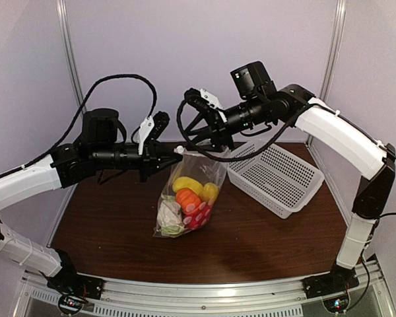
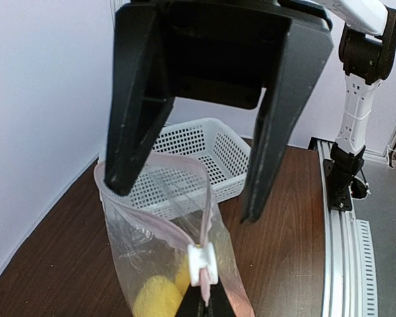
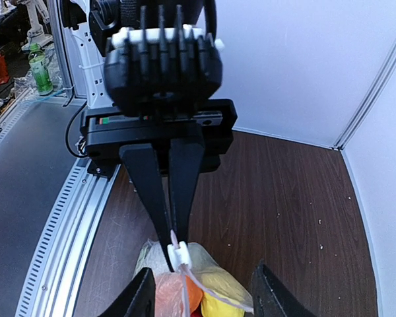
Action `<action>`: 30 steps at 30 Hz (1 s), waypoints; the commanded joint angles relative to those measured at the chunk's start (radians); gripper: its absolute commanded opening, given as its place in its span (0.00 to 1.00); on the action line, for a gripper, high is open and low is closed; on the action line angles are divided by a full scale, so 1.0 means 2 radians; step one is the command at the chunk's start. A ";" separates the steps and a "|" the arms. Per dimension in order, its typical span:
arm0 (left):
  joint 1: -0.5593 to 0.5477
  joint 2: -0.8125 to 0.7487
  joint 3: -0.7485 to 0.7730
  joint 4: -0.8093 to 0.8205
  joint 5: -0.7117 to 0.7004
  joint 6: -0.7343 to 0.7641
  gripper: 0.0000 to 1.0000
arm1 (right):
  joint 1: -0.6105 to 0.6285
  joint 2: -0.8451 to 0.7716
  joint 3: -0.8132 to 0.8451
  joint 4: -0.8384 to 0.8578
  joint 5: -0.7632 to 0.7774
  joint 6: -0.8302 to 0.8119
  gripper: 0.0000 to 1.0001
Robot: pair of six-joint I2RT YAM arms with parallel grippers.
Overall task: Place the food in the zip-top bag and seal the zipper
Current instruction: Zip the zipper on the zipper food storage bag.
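Observation:
The zip-top bag (image 1: 185, 198) hangs above the table between both grippers, mouth up. Inside it lies the food (image 1: 188, 198): yellow pieces (image 2: 157, 297), an orange piece (image 3: 175, 297), a red one and a white one. My left gripper (image 2: 204, 302) is shut on the end of the zipper (image 2: 164, 226), right behind its white slider (image 2: 202, 264). The mouth gapes in a loop beyond the slider. My right gripper (image 3: 204, 294) is open and straddles the bag's mouth. One of its fingers (image 2: 119, 175) touches the far end of the mouth and the other stands apart.
A white mesh basket (image 1: 277, 177) lies on the brown table (image 1: 251, 244) to the right, just behind the bag. White walls close in the back and sides. A metal rail (image 1: 204, 290) runs along the near edge.

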 commanded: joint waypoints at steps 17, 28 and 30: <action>-0.021 0.012 0.022 0.019 -0.023 0.032 0.01 | 0.004 0.019 -0.009 -0.009 -0.032 -0.012 0.34; -0.021 0.015 0.019 0.021 -0.033 0.035 0.01 | 0.005 0.019 -0.009 -0.032 -0.022 -0.030 0.18; -0.021 0.015 0.019 0.022 -0.036 0.034 0.01 | 0.005 0.018 -0.009 -0.031 -0.019 -0.029 0.12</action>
